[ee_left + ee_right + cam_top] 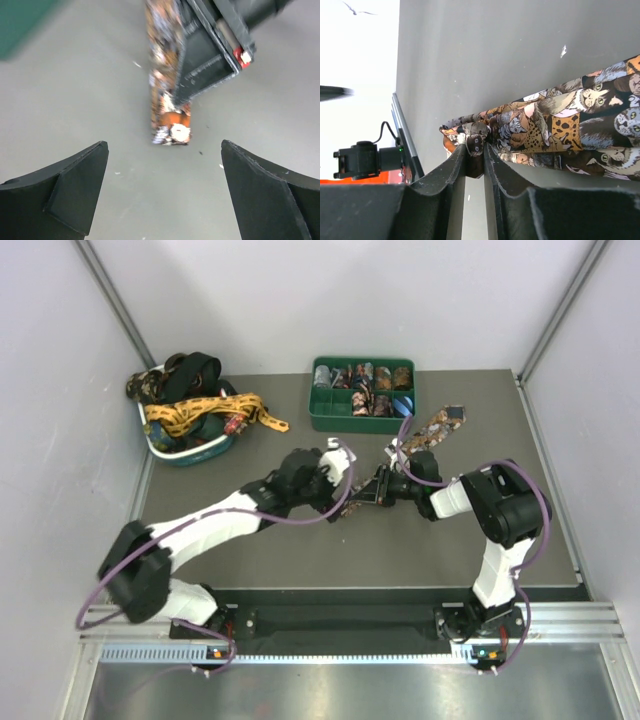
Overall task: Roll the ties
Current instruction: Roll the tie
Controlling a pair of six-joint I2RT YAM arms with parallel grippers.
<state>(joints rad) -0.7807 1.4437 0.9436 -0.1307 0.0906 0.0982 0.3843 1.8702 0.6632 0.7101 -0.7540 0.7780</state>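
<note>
The right jaws were clamped on the near end of a brown cat-print tie (560,135), the cloth pinched and bunched between them. The rest of the strip lay flat on the counter (450,550), running away toward the green tray (325,418) of finished rolls. That grip probably served to hold the end as the core of a roll. From the left wrist view the tip looked folded or just starting to curl, though blur made it hard to be sure. The left jaws stood wide apart and empty, hovering just beside that end, likely placed to steady the roll as it grew. Other loose ties (200,412) waited heaped in a basket (190,455) at the far left, so some rolling seemingly remained.
</note>
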